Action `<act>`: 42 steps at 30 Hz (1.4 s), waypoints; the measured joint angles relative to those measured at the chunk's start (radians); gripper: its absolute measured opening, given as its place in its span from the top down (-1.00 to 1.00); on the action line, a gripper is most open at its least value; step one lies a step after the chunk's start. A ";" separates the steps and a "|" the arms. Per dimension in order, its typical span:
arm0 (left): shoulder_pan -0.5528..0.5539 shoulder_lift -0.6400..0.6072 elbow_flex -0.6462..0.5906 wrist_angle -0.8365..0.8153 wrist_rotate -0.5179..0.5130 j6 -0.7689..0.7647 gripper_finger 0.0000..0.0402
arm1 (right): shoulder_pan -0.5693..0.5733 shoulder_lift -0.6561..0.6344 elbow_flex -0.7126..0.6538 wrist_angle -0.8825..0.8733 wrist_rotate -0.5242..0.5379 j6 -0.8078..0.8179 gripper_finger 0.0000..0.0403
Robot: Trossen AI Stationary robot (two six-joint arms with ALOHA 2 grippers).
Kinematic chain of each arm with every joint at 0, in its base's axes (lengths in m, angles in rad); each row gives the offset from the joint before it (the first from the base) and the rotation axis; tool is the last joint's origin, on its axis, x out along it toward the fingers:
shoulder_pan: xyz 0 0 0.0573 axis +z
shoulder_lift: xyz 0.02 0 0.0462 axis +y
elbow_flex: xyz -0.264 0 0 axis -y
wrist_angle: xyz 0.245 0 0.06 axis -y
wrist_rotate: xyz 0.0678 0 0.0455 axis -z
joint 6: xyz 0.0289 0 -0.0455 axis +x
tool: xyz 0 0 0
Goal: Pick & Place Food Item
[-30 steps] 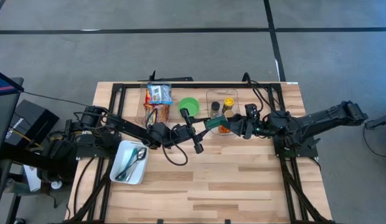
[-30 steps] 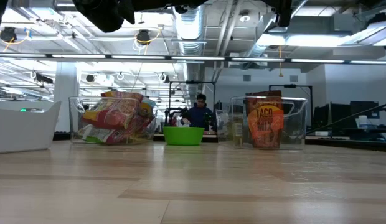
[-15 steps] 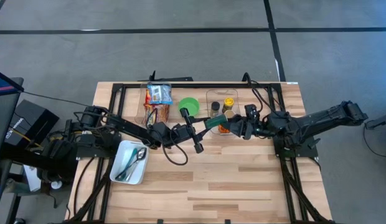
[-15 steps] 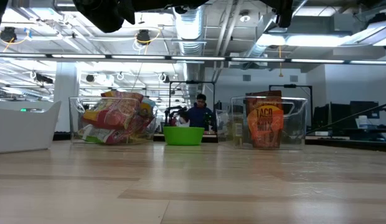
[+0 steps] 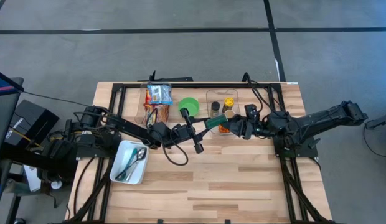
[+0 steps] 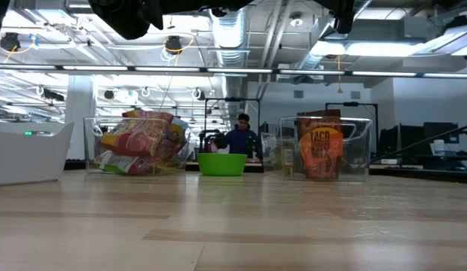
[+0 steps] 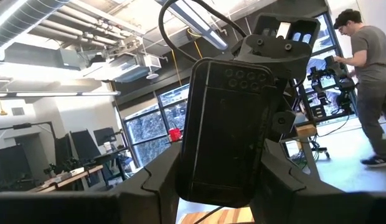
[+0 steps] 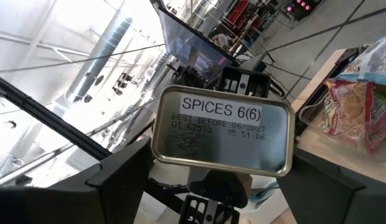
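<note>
A flat spice tin [image 5: 213, 122] with green sides hangs in the air over the table's middle, between my two grippers. Its metal bottom, printed "SPICES 6(6)" [image 8: 221, 111], faces my right wrist. Its dark opposite face [image 7: 225, 124] faces my left wrist. My left gripper [image 5: 205, 126] reaches in from the table's left and my right gripper [image 5: 221, 122] from the right. The left is shut on the tin; the right is open around it. In the low view both grippers and the tin are above the picture. My left gripper pinches the tin's two long sides [image 7: 183, 174] between its two fingers. It comes roughly level from the table's left. The tin is clear of the table. My right gripper is open, with the tin's two short ends [image 8: 157, 149] between its two fingers. It comes roughly level from the table's right, and the tin's bottom faces its wrist. The tin is clear of the table.
Along the far edge stand a clear bin of snack bags [image 5: 157, 102], a green bowl [image 5: 189, 104] and a clear bin with spice jars and a taco mix pouch [image 6: 321, 147]. A white tray holding spoons [image 5: 120, 168] lies at the near left. A person [image 6: 239, 139] is far behind.
</note>
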 joint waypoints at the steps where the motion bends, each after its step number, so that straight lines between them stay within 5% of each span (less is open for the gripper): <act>1: 0.000 0.000 0.000 0.000 0.000 0.000 0.30 | 0.000 0.000 0.000 0.000 0.000 0.012 -0.58; 7: 0.000 0.000 0.000 0.000 0.000 0.000 0.30 | 0.000 0.000 0.000 0.000 -0.002 0.083 -0.62; 16: 0.000 0.000 0.000 0.000 0.001 0.000 0.30 | 0.000 0.000 0.000 -0.001 -0.004 0.103 -0.97; 42: 0.082 -0.010 0.000 -0.002 -0.002 -0.003 0.30 | 0.014 0.000 0.001 -0.116 -0.139 0.023 -0.94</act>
